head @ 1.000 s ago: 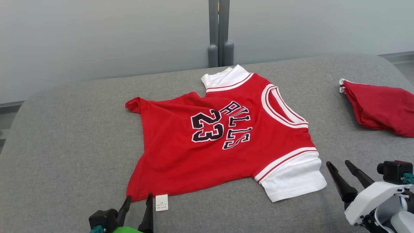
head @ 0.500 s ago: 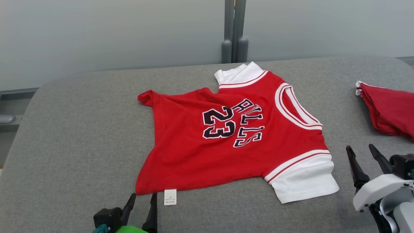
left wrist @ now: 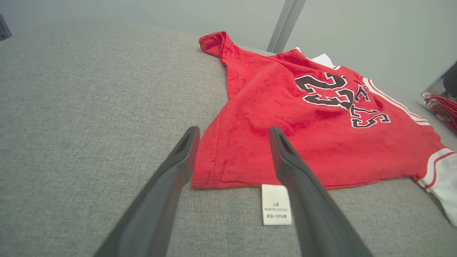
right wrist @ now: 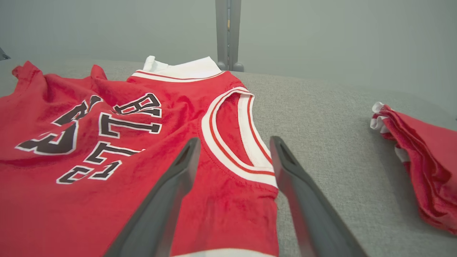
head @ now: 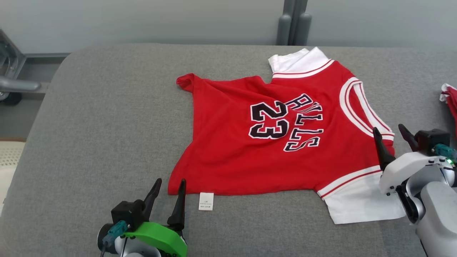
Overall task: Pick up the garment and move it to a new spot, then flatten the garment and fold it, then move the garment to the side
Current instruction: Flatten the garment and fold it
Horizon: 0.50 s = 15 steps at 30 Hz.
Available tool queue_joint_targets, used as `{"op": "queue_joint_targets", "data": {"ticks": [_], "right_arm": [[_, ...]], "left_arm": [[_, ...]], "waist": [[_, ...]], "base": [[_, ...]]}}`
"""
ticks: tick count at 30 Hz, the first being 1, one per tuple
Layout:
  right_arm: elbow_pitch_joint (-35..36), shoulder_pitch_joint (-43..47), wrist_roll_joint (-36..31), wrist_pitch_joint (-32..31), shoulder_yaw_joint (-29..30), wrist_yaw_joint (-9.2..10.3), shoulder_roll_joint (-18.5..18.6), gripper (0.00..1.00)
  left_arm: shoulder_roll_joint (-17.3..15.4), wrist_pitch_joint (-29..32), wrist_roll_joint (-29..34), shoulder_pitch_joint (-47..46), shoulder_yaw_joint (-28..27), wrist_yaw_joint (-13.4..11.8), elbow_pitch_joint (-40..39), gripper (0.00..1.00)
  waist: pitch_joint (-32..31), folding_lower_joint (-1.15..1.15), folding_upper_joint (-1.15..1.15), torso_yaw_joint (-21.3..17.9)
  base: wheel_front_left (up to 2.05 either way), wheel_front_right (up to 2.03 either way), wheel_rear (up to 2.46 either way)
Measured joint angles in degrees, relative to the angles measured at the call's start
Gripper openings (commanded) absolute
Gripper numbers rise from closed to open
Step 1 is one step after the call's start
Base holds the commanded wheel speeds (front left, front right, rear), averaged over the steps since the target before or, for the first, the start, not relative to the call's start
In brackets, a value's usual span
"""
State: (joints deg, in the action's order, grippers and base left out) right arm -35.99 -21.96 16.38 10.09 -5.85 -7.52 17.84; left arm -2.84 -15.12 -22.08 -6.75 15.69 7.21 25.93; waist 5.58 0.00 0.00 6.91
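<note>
the right pincer (head: 387,127) has come up beside the jersey's (head: 267,160) shoulder while the left pincer (head: 170,180) waits at its hem corner, both wide and empty, seemingly set to flatten it.

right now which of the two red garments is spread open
The Bulls 23 jersey, lying open at centre; the other red garment sits bunched at the right.

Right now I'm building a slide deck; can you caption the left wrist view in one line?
Open left gripper poised at the hem corner of a red jersey on a grey surface, care label showing.
</note>
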Motion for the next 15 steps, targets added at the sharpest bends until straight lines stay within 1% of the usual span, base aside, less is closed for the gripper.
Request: {"op": "queue_joint_targets", "data": {"ticks": [6, 13, 15], "right_arm": [[-5.6, -5.1, -2.1, -1.6, 0.2, 0.00, 0.3, 1.00], [-11.9, -10.4, -2.5, -4.2, -0.2, 0.00, 1.6, 1.00], [-13.2, -11.5, -2.5, -4.0, 0.0, 0.00, 1.9, 1.00]], "left_arm": [[0.0, 0.0, 0.0, -1.4, 1.5, 0.0, -1.6, 1.00], [0.0, 0.0, -0.1, -2.4, 2.8, 0.0, -2.1, 1.00], [0.0, 0.0, -0.1, -2.6, 2.9, -0.1, -2.2, 1.00]], "waist": [[3.3, 0.00, 0.00, 2.9], [6.8, 0.00, 0.00, 5.8], [7.7, 0.00, 0.00, 6.6]], "base": [[0.00, 0.00, 0.00], [0.00, 0.00, 0.00], [0.00, 0.00, 0.00]]}}
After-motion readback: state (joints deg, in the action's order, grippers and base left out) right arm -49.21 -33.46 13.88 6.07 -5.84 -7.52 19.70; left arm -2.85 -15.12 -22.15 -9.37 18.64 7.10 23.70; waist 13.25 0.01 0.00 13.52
